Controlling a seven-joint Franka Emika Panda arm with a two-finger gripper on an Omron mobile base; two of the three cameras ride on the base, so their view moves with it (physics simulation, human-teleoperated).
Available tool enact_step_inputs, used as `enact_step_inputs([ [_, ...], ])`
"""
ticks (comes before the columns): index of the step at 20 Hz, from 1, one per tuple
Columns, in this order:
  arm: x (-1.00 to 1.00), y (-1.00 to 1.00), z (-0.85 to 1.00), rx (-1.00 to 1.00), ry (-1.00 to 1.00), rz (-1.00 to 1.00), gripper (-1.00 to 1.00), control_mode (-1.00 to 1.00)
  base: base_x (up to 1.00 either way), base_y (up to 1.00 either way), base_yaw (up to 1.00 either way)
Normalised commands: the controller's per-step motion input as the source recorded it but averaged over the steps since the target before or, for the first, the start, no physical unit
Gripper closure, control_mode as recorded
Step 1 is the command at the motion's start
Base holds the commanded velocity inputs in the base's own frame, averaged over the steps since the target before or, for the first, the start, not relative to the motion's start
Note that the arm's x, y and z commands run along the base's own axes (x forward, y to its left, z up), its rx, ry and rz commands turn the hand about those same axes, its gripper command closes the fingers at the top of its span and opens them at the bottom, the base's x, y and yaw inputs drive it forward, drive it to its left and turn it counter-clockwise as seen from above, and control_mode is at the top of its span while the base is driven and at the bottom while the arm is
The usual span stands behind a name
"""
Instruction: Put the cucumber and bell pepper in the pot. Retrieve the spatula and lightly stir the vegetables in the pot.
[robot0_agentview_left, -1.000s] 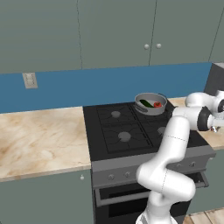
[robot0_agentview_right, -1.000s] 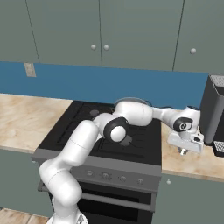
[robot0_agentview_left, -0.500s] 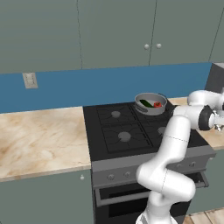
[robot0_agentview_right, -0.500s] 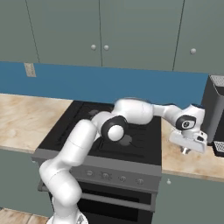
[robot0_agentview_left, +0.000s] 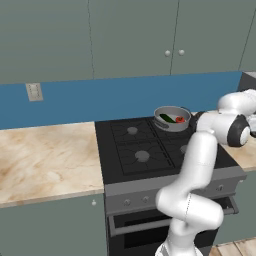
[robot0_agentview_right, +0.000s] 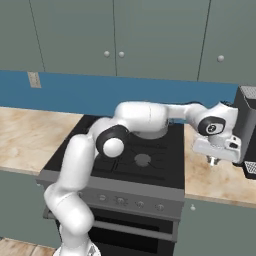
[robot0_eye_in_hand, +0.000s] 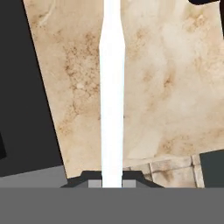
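Cucumber (robot0_agentview_left: 166, 118), bell pepper (robot0_agentview_left: 179, 120) in pot (robot0_agentview_left: 171, 124), white spatula (robot0_eye_in_hand: 112, 92) held

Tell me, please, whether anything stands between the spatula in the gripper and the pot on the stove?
Nothing visible does. The gripper holds the spatula over the counter right of the stove, and the cooktop towards the pot looks bare.

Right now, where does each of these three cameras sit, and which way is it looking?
Left base view: behind the arm's left, facing the stove and pot; arm at lower right.
Right base view: behind its right, same stove; arm at lower left, gripper over the counter.
Hand view: looks along the spatula at that counter.
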Motion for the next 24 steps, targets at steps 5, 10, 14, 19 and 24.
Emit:
enact_step_inputs([
  [5,0.0,0.35,0.33,-0.13,0.1,0.12,1.0,-1.0,0.0,0.0,0.0],
  [10,0.01,0.3,0.04,-0.1,0.15,0.07,1.0,-1.0,0.0,0.0,0.0],
  [14,0.1,0.23,0.28,-0.1,0.01,0.07,1.0,-1.0,0.0,0.0,0.0],
  [19,0.11,0.1,0.06,-0.13,0.0,0.19,1.0,-1.0,0.0,0.0,0.0],
  [24,0.14,0.04,0.22,-0.11,-0.01,0.29,1.0,-1.0,0.0,0.0,0.0],
])
